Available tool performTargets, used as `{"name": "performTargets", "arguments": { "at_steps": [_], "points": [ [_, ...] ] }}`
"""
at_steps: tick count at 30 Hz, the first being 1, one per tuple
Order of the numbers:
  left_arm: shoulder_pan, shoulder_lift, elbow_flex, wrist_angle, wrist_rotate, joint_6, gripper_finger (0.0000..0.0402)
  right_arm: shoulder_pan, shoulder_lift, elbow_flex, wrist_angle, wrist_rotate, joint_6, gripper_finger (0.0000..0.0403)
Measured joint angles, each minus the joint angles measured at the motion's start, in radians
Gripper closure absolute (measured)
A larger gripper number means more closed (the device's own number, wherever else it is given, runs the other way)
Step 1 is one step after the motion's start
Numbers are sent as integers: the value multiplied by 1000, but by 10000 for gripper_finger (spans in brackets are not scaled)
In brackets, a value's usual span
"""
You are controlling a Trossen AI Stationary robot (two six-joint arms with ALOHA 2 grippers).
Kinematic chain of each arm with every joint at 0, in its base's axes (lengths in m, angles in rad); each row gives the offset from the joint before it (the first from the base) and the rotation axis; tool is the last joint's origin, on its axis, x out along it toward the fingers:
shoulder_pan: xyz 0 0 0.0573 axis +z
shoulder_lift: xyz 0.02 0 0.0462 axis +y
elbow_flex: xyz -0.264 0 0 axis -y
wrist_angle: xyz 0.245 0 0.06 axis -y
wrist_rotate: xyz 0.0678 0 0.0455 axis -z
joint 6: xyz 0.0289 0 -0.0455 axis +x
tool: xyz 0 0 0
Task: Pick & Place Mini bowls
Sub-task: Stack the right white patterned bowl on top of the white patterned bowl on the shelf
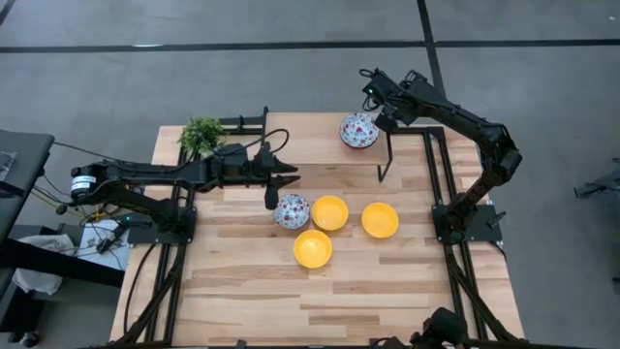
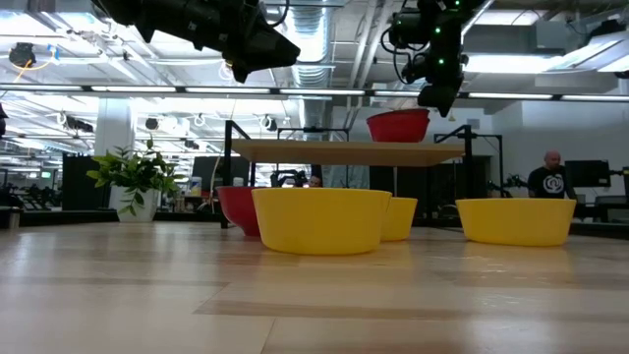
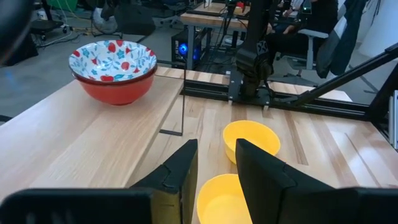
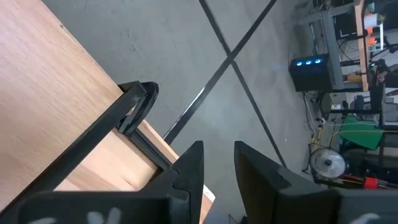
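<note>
High view: the left claw [image 1: 287, 179], its fingers a little apart with nothing between them, hangs just beside a floral mini bowl [image 1: 291, 210] on the worktop [image 1: 242, 291]. Three yellow mini bowls [image 1: 329, 212] lie just beyond. The right claw [image 1: 380, 100] hovers beside the stacked floral bowls [image 1: 358, 130] on a raised shelf [image 1: 310, 145].

Low view: the stacked bowls sit on the shelf just left of the right claw.

Left wrist view: empty fingers [image 3: 180, 171] narrowly parted above a yellow bowl.

Right wrist view: fingers [image 4: 189, 168] narrowly parted, empty.
</note>
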Motion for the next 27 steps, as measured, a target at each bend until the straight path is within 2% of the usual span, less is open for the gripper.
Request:
{"name": "performTargets", "arguments": {
  "at_steps": [27],
  "points": [
    [0, 0, 0, 0, 0, 0, 293, -7, 0, 0, 23, 26, 52, 327]
  ]
}}
